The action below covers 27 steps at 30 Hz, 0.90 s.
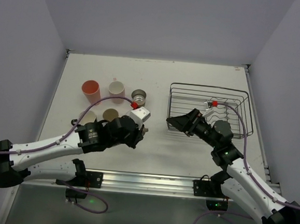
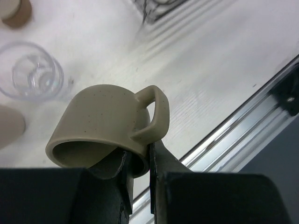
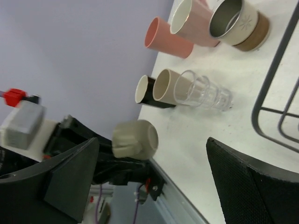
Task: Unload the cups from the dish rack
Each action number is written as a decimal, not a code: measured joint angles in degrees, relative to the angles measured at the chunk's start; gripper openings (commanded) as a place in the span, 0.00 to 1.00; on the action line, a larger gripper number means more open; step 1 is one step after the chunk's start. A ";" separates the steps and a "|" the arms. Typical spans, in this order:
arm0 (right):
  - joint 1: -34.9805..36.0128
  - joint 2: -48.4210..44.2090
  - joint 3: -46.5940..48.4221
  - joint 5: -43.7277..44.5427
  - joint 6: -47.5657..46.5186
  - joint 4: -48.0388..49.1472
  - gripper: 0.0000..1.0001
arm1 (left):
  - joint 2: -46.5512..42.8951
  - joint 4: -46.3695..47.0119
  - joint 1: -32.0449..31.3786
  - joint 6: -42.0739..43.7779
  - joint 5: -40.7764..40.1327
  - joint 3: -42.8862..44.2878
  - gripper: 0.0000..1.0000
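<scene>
I have my left gripper [image 2: 138, 164] clamped on the olive-grey mug [image 2: 100, 116], left of the dish rack [image 1: 245, 106]; my right gripper [image 1: 177, 120] is wide open beside it.

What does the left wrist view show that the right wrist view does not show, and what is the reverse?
Only the left wrist view: the left gripper shut on the rim of the olive-grey mug, right beside its handle.
Only the right wrist view: the salmon cup, the pink cup, the black cup, and the right gripper open wide.
Both: the mug, the clear glass and a piece of the dish rack.
</scene>
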 measured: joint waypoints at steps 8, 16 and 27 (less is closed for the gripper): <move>0.00 -5.44 4.11 7.43 -10.01 -10.14 0.99 | 17.25 -10.34 0.00 -4.28 -0.50 -1.73 0.00; 0.00 -12.41 4.28 14.32 -14.27 -16.39 0.99 | 24.04 -9.86 0.42 -4.02 -0.57 -1.79 0.00; 0.00 -18.73 4.28 21.53 -16.98 -21.68 0.99 | 26.93 -7.02 4.33 -2.05 1.62 -3.89 0.31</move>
